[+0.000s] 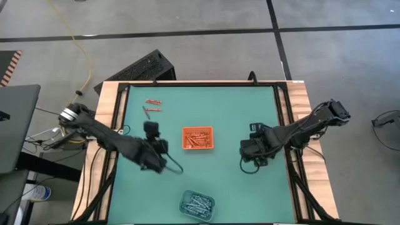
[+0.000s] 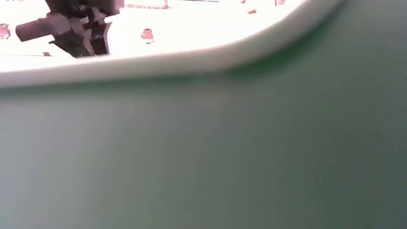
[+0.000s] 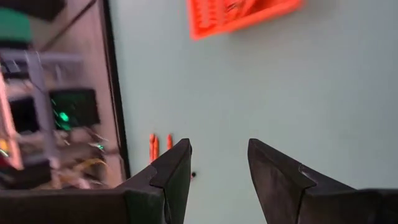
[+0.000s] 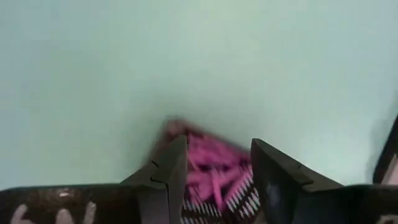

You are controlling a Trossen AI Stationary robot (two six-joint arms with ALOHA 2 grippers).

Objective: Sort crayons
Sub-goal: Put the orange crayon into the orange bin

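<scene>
Loose orange-red crayons (image 1: 153,102) lie flat on the green mat at the far left, and two of them (image 3: 153,147) show beside my left finger. My left gripper (image 1: 152,131) hovers open left of the orange tray (image 1: 197,138), with nothing between its fingers (image 3: 217,168). That tray holds several orange crayons. My right gripper (image 1: 250,151) hangs open at the mat's right, above a heap of pink crayons (image 4: 214,168) lying in a black tray (image 4: 247,200). The gripper hides that tray in the high view. Blue-grey crayons fill a teal tray (image 1: 197,204) at the near edge.
A raised dark rail (image 1: 120,119) and a wooden border frame the mat on all sides. A black box (image 1: 147,65) sits just beyond the far-left corner. Bare mat (image 1: 225,106) lies between the orange tray and the far edge.
</scene>
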